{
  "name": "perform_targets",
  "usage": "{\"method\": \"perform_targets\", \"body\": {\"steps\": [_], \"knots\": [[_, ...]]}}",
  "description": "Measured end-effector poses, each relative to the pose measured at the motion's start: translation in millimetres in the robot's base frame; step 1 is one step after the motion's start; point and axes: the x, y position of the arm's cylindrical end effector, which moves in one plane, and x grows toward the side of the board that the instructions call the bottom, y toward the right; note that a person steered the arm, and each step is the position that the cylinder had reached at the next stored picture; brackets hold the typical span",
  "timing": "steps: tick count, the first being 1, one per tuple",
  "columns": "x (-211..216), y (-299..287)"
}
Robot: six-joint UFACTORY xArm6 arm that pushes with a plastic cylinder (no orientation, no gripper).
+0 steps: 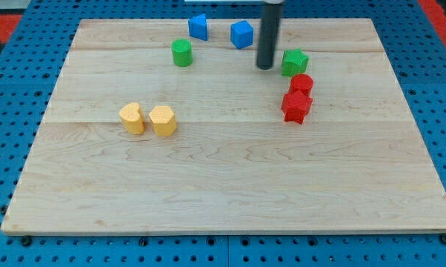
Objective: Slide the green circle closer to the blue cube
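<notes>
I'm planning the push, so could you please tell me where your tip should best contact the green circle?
No gripping here: my tip only pushes. The blue cube sits to the upper right of the green circle, so I'd press its curved lower-left side, centred, lest it slip off.

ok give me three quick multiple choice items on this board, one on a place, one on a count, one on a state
1. Where is my tip?
A. just left of the green star
B. beside the yellow blocks
C. at the view's bottom edge

2. How many blue blocks are there?
A. one
B. two
C. three

3. Is the tip touching the green circle?
A. yes, pressing it
B. no, well apart
C. it hides it

Answers:
1 A: the rod ends close beside the star's left side.
2 B: the blue cube and one more blue block sit near the view's top.
3 B: bare board and the cube lie between them.
</notes>
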Motion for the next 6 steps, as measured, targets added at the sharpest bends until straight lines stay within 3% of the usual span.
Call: {"method": "perform_targets", "body": {"steps": [1,2,3,6], "knots": [[38,-104],[21,-183],[-30,-164],[-37,1]]}}
